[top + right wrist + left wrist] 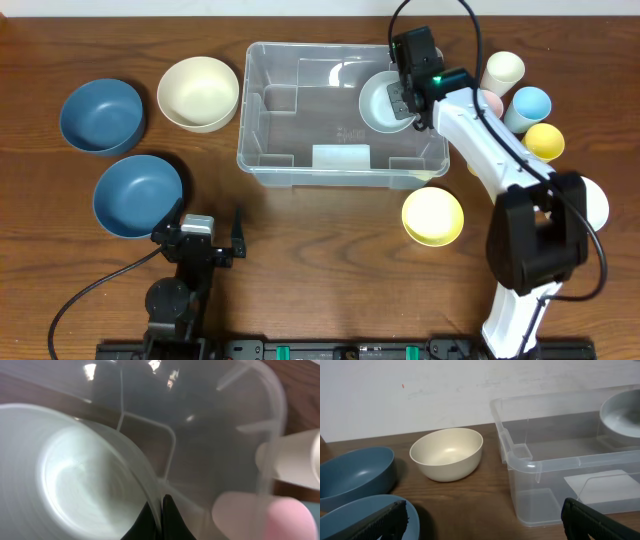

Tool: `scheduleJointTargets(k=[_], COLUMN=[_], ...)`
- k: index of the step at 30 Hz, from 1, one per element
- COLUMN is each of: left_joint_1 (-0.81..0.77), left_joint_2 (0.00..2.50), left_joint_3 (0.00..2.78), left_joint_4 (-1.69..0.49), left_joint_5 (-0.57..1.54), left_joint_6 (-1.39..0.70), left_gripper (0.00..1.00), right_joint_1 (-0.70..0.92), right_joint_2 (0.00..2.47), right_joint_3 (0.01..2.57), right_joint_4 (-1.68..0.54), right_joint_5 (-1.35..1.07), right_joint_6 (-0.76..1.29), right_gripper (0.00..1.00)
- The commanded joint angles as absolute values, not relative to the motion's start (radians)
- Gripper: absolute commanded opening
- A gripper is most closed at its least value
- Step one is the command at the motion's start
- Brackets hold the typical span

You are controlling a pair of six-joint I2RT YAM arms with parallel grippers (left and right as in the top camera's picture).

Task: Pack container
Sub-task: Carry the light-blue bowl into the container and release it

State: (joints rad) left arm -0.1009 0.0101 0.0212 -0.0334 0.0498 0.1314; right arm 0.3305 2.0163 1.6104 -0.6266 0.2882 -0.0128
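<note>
At the left end of the bench (pixel 320 240) we see two blue bowls, the far one (pixel 101 115) behind the near one (pixel 138 195), close together. Just right of the far one sits a cream bowl (pixel 198 93), upright and near the container's left end.

The left claw (pixel 200 228) hovers by the bench's front edge, just beside the near blue bowl. Its jaws are spread wide and grip nothing. From its wrist camera we look past both fingertips at the cream bowl and the container's near corner.

The container (pixel 310 115) stands upright in the middle of the bench, toward the far side, with its top open. In its right half is a pale bowl (pixel 383 105). The right claw (pixel 162 515) reaches in from above, closed on that bowl's rim, and its black fingers (pixel 172 522) pinch the wall. We cannot tell whether the bowl touches the container's floor.

A yellow bowl (pixel 433 216) sits on the bench near the container's front right corner. Past the container's right end, four cups cluster together: cream (pixel 503 70), pink (pixel 490 103), blue (pixel 530 103) and yellow (pixel 544 140).
</note>
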Motion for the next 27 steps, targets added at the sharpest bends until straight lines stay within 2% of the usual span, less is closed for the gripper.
scheduleJointTargets(k=[1,13,15,18,27], left_joint_1=[-0.097,-0.097,-0.097,-0.097,-0.097], left_joint_2=[0.005,0.005,0.005,0.005,0.005], left_joint_3=[0.004,0.004,0.004,0.004,0.004], left_joint_4=[-0.069,-0.069,-0.069,-0.069,-0.069], left_joint_5=[0.038,0.037,0.037,0.037,0.037], left_joint_6=[0.141,0.141,0.141,0.141,0.141], left_gripper=[0.98,0.98,0.98,0.98,0.98], right_joint_1=[0.338,0.333,0.333,0.337,0.366], right_joint_2=[2.051,2.115,2.115,2.115,2.102], right_joint_3=[1.636,1.636,1.636,1.636,1.686], right_joint_4=[-0.596,-0.515,-0.502,-0.489,-0.537], right_joint_5=[0.313,0.33,0.329,0.329,0.298], right_joint_6=[-0.039,-0.056,-0.072,-0.109,-0.118], right_gripper=[0.01,0.02,0.08,0.25,0.41])
